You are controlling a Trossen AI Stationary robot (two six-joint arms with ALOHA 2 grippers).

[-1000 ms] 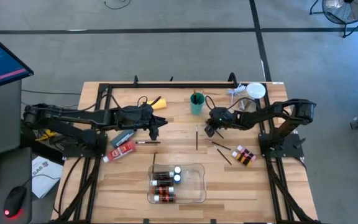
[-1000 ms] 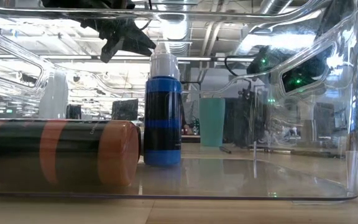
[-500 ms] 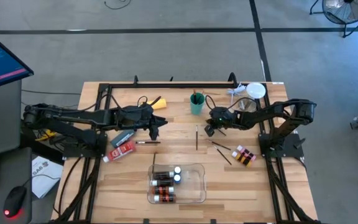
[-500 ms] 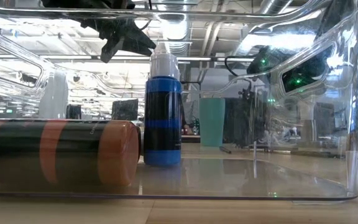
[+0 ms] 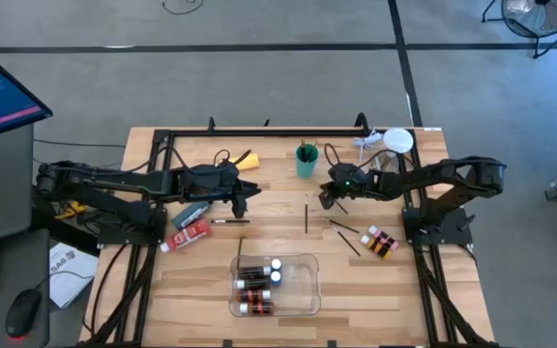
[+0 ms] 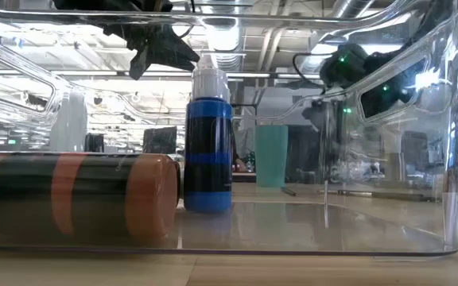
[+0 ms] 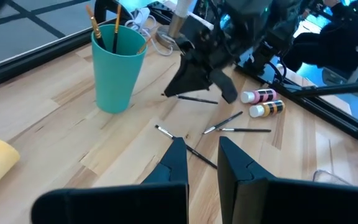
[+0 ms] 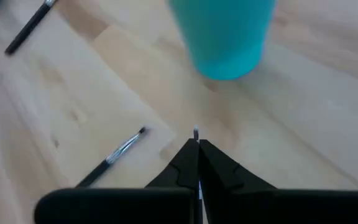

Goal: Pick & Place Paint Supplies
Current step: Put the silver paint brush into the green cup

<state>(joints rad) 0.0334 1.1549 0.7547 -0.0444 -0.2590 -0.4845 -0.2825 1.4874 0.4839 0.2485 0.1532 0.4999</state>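
Wooden table (image 5: 182, 280) on grey floor. Only the right wrist view shows the right gripper (image 8: 197, 147) pinched together on a thin paint brush (image 8: 196, 133), bristle tip poking out, near the teal cup (image 5: 306, 160). That cup holds brushes. A clear tray (image 5: 307, 290) holds small white-capped bottles (image 5: 256, 279). Left gripper (image 7: 196, 155) hovers over the table, its fingers together, holding nothing.
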